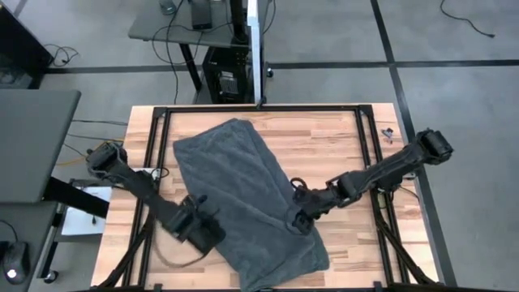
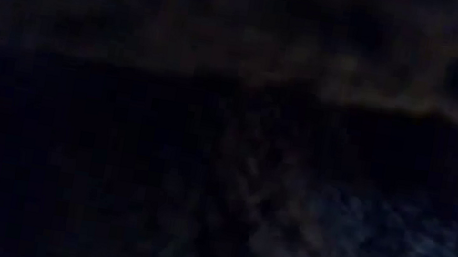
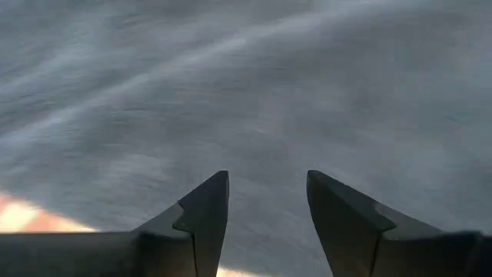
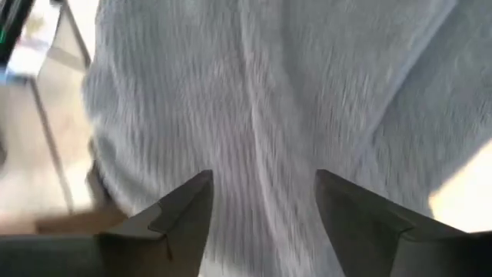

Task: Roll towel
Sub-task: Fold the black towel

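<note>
Soft, limp terry: towel (image 1: 247, 203) likely to sag and slide rather than hold any shape, light enough for one pinch but prone to bunching and to dragging over the table (image 1: 340, 138) if pulled from one side only. Spread flat as a long strip, slanting from the far middle of the table to the near edge, slightly rumpled along its length, not yet rolled at all. Best taken, as a judgement, at both corners of one short end with a shallow pinch through the top layer, so that the edge can be turned over evenly; gripping mid-cloth would probably gather a ridge instead of starting a roll. Left gripper (image 1: 212, 225) low at the towel's left long edge near the near end, arm reaching in from the left side, fingers (image 3: 207, 211) spread apart over grey cloth, nothing between them. Right gripper (image 1: 298, 219) low at the right long edge, roughly opposite, arm stretched in from the right corner with elbow bent; fingers (image 4: 188, 211) parted over the ribbed pile, cloth seen in the gap but not clamped. Low view filled with dark cloth close against the lens, nothing further to make out there.
</note>
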Controlling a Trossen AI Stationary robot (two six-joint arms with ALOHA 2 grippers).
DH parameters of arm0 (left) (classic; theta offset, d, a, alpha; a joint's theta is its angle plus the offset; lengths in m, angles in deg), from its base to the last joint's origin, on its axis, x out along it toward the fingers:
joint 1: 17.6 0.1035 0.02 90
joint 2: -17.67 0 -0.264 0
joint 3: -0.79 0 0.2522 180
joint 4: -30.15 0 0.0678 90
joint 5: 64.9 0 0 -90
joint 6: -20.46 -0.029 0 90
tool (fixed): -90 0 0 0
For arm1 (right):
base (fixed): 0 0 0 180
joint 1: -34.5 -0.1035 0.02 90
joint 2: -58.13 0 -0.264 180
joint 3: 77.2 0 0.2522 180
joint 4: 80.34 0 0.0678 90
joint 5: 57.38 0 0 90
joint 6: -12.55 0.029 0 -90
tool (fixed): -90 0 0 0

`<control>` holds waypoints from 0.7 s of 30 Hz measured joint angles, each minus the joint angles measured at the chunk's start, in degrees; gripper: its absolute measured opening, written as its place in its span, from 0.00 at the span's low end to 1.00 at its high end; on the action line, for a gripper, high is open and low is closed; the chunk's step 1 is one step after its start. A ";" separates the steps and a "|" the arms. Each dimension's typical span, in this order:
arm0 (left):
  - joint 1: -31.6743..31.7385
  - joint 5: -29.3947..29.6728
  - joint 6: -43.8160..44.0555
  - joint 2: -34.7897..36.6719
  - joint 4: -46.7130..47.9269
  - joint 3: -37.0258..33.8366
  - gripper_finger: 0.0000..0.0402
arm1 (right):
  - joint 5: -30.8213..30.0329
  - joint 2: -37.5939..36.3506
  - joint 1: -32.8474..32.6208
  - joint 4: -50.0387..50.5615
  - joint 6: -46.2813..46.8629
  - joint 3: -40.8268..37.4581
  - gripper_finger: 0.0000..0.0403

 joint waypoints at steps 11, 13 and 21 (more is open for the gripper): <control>19.64 -7.98 -21.16 1.25 -17.32 -16.12 0.40 | -2.63 16.20 -7.65 -9.65 14.23 0.07 0.53; 23.37 -9.31 -26.68 1.36 -18.31 -18.18 0.40 | -3.36 17.35 -9.01 -10.77 17.20 0.24 0.53; 38.99 -10.25 -54.57 1.36 -23.55 -19.26 0.40 | -13.69 18.11 -9.48 -21.26 17.41 -0.13 0.52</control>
